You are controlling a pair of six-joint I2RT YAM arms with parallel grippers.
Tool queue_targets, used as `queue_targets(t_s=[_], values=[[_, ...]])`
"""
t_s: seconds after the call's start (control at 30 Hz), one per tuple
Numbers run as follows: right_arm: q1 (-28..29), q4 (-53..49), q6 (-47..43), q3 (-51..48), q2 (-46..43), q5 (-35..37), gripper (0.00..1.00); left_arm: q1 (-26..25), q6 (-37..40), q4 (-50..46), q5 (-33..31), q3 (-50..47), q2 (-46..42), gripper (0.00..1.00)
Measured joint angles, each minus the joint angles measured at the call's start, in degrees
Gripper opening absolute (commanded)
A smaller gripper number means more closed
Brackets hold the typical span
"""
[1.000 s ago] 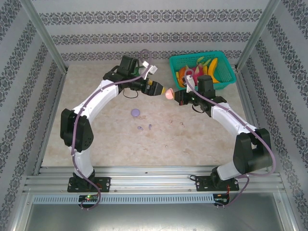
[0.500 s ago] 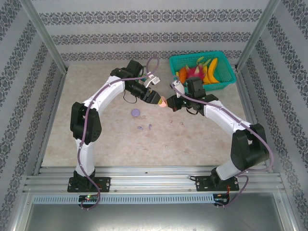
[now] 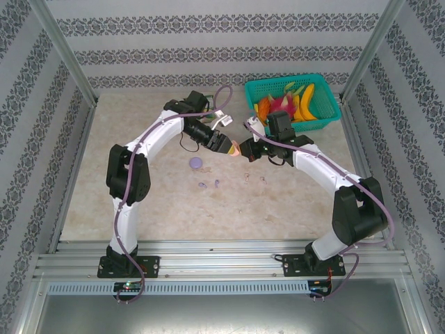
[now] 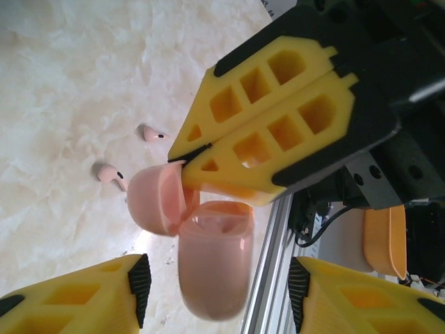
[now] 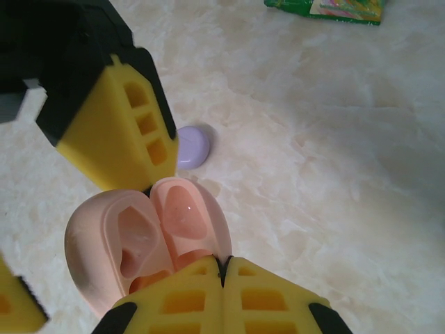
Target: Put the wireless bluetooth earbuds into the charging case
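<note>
The right gripper has its yellow fingers pressed together, pinching the lid rim of the open pale pink plastic charging case above the marbled table. The left gripper is spread, one finger on each side of the case body. Two pale pink earbuds lie on the table beneath. The lavender earbuds lie near the round lavender case.

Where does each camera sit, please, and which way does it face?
Top external: above, behind; looks down on the table; left arm, right arm show.
Left wrist: past open left pincer, at the case held by right pincer.
Right wrist: past shut right pincer, at open case, left finger.
All share the case.
</note>
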Motion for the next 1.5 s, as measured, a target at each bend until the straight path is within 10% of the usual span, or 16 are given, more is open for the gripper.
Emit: queue_targets(t_s=[0.77, 1.4, 1.5], values=[[1.0, -2.3, -1.7, 1.0, 0.5, 0.0, 0.00, 0.0, 3.4, -5.5, 3.2, 3.7, 2.8, 0.40], [1.1, -3.1, -2.5, 1.2, 0.9, 0.3, 0.00, -0.1, 4.8, -7.0, 3.6, 4.2, 4.0, 0.13], [1.1, -3.3, -2.4, 1.2, 0.9, 0.7, 0.21, -0.1, 4.9, -7.0, 3.8, 4.2, 4.1, 0.03]])
